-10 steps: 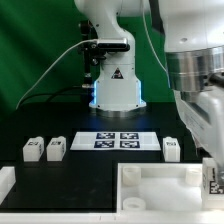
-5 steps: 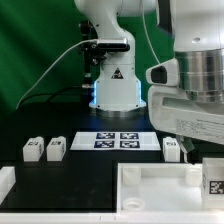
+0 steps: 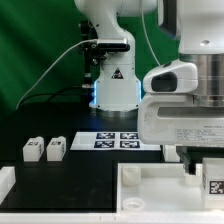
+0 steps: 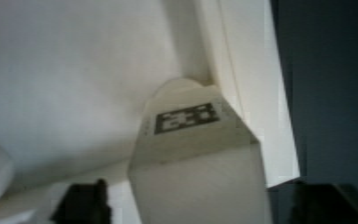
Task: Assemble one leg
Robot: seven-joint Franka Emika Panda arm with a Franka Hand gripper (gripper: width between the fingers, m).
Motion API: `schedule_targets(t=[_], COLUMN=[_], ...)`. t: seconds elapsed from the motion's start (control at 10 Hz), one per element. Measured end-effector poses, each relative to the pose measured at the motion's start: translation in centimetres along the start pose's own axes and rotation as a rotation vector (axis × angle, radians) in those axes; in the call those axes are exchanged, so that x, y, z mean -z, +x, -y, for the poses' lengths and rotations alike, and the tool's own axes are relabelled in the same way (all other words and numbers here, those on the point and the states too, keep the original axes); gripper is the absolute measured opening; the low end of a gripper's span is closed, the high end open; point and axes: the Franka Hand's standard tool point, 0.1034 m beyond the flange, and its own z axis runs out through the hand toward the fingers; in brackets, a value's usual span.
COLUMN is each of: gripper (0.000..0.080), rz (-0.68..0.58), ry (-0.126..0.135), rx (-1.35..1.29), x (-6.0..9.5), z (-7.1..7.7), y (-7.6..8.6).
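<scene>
My gripper [image 3: 207,172] is closing on a leg [image 3: 213,187], a small white peg with a black-and-white tag, which stands upright at the near right corner of the large white tray-like piece [image 3: 155,190]. In the wrist view the leg [image 4: 190,150] runs out from between my two dark fingers [image 4: 87,203] toward a corner wall of that white piece [image 4: 69,80]. My gripper [image 4: 202,208] sits around the leg's near end. Two more legs [image 3: 32,150] [image 3: 55,149] stand on the black table at the exterior view's left.
The marker board [image 3: 112,140] lies flat behind the tray-like piece, partly hidden by my hand [image 3: 185,115]. The robot base [image 3: 115,85] stands at the back. A white block [image 3: 5,183] sits at the near left edge.
My hand has turned and now covers the right of the marker board and the leg that stood beside it. The leg between my fingers is still at about the same height.
</scene>
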Motion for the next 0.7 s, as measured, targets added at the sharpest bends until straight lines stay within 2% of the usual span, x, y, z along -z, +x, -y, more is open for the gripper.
schedule_targets(t=[0.1, 0.2, 0.5, 0.7], gripper=[0.0324, 0.0292, 0.0292, 0.0292], rz=[0.001, 0.001, 0.014, 0.029], ry=[0.002, 0.001, 0.004, 0.024], rx=[-0.076, -0.204, -0.631, -1.106], x=[-0.02, -0.03, 0.06, -0.11], z=[0.05, 0.02, -0.53, -0.68], y=[-0.03, -0.03, 0.33, 0.12])
